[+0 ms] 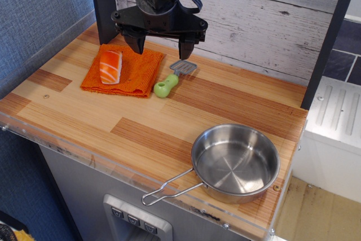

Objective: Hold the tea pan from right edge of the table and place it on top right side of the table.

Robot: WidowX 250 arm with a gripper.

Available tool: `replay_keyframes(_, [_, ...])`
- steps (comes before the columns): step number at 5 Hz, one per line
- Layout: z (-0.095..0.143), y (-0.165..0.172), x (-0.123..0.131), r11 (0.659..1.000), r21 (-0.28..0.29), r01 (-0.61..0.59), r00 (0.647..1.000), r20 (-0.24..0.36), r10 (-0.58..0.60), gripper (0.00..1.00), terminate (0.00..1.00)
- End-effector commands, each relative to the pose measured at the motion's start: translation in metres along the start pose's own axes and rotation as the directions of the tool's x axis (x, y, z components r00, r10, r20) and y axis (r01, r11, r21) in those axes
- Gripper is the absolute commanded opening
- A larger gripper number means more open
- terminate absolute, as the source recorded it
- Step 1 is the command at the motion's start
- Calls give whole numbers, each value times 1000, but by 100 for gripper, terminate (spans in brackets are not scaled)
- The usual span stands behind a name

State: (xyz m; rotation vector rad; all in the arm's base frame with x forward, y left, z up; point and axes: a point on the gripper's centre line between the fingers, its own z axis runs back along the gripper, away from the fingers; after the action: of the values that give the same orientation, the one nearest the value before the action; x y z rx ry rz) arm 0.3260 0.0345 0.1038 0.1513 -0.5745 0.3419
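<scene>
My claw (159, 44) hangs with its jaws spread wide and nothing between them, above the back of the table (84, 114), over the edge of the orange cloth (138, 71); a salmon sushi piece (110, 66) lies on that cloth, a green-handled spatula (174, 79) just beside it. The tea pan (236, 162) sits well apart at the near right edge, wire handle pointing left over the rim.

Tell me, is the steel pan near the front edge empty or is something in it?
Empty. The tea pan sits upright, and its bare shiny bottom shows all the way across.
</scene>
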Motion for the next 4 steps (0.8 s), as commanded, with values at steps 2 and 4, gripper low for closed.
replay_keyframes(2, [5, -1, -13, 999, -44, -12, 1000, -3, 12, 100, 0])
replay_keyframes(4, [8, -22, -43, 972, -230, -58, 998, -50, 48, 100, 0])
